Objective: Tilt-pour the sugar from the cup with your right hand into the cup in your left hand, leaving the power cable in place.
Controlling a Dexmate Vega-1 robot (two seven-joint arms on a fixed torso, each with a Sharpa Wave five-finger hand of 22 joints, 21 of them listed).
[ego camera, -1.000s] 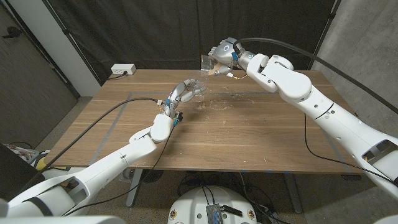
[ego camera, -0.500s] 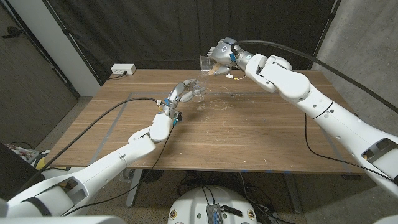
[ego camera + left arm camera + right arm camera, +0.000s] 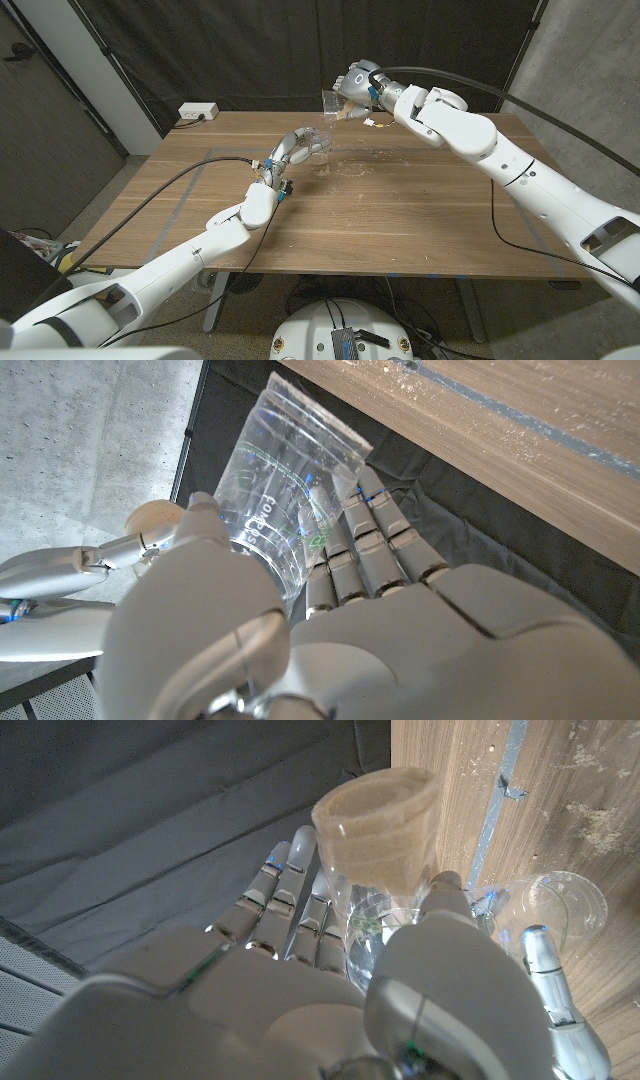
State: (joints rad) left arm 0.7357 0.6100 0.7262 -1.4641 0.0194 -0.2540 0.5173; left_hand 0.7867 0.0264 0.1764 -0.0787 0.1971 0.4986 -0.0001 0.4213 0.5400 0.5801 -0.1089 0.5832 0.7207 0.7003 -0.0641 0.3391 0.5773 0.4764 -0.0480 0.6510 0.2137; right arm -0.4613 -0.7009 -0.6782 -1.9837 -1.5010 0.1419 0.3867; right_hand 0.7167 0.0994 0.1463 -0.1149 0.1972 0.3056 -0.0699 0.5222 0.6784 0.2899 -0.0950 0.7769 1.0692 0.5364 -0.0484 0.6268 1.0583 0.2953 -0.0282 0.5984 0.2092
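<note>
My right hand (image 3: pixel 352 86) holds a clear plastic cup of sugar (image 3: pixel 331 102) in the air above the table's far middle, the cup tipped sideways toward the left. In the right wrist view the sugar cup (image 3: pixel 378 832) has some tan sugar gathered near its rim, gripped by my right hand (image 3: pixel 330 980). My left hand (image 3: pixel 294 150) grips a second clear cup (image 3: pixel 317 143) lower down, just below and left of the sugar cup. In the left wrist view this clear cup (image 3: pixel 275 495) looks empty inside my left hand (image 3: pixel 300 610).
Spilled sugar grains (image 3: pixel 345 168) lie scattered on the wooden table (image 3: pixel 400 220) near the cups. A white power strip (image 3: pixel 197 112) sits at the far left corner. A black cable (image 3: pixel 175 185) runs along my left arm. Grey tape lines (image 3: pixel 190 195) mark the tabletop.
My right hand has shifted a little toward the left cup; the left hand and its cup have stayed put.
</note>
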